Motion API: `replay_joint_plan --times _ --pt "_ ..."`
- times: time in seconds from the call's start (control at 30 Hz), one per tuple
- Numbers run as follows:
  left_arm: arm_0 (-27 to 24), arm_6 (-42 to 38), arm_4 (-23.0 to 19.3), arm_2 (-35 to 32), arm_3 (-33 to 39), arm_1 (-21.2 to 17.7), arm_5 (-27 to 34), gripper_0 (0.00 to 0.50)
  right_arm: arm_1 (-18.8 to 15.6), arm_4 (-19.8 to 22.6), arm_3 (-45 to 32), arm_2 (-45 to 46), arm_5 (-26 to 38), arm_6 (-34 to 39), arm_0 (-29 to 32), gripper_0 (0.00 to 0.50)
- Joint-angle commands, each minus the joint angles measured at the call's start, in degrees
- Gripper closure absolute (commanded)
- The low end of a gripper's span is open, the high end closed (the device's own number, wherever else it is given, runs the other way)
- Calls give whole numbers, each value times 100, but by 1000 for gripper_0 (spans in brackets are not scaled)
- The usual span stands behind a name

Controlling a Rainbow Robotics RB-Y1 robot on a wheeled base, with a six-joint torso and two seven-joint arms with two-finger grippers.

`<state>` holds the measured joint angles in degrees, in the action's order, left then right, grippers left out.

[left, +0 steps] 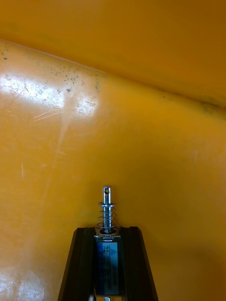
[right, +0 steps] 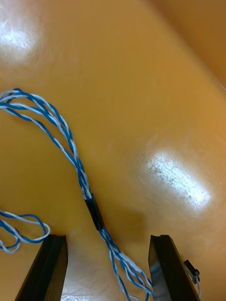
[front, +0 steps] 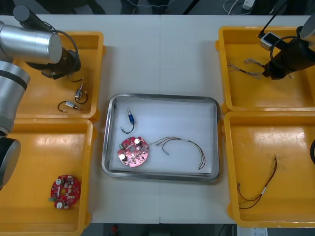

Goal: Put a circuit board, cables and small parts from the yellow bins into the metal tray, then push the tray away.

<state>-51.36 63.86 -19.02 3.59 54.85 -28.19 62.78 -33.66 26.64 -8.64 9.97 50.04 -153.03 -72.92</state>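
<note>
Left wrist view: end effector (left: 107, 231) clamps small metal part (left: 107, 209) near wall (left: 141, 42).

Four yellow bins stand on the bench (front: 162, 49): left far bin (front: 93, 44), left near bin (front: 29, 147), right far bin (front: 275, 96), right near bin (front: 290, 147). One metal tray (front: 160, 97) lies between them. There are two circuit boards, one board (front: 133, 151) in the tray and another board (front: 65, 191) in the left near bin. Small metal parts number four: two in the left far bin, one part (front: 79, 92) beside another part (front: 70, 105), a third part (front: 130, 118) in the tray, and the fourth small metal part (left: 107, 211) gripped by the left gripper (left: 107, 231). One dark cable (front: 184, 145) lies in the tray, one red and yellow cable (front: 263, 187) in the right near bin, and at least two blue and white cables (right: 70, 141) in the right far bin; their exact number cannot be told.
</note>
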Motion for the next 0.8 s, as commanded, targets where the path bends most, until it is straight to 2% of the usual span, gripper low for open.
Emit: replay_joint_plan --times 0.03,0.13,0.33,0.5,0.63,0.67,0.73,0.77,0.8 --pt "-207 408 -5 -16 52 -160 252 500 79 61 -68 58 -56 -197 -276 0" --pt "-207 408 30 -122 219 -204 516 500 79 87 -68 58 -56 -197 -197 0" --pt "-207 443 48 -333 764 -283 1456 499 87 131 -68 58 -56 -197 -82 0" --pt "-190 434 21 -456 1458 -319 2502 499 87 236 -68 58 -56 -197 -3 0" --pt "-14 381 -49 -508 2091 -319 3056 498 87 236 -59 58 -56 -197 23 0" --pt "83 346 -75 -508 2328 -319 3196 498 87 236 -68 58 -64 -197 32 20" --pt "294 302 -190 -508 2803 -319 3442 499 87 236 -59 58 -82 -197 49 125" --pt "346 285 -216 -508 2917 -319 3486 499 87 236 -68 58 -82 -197 49 146" --pt "461 258 -242 -517 3163 -319 3618 499 87 228 -59 58 -91 -197 49 195"
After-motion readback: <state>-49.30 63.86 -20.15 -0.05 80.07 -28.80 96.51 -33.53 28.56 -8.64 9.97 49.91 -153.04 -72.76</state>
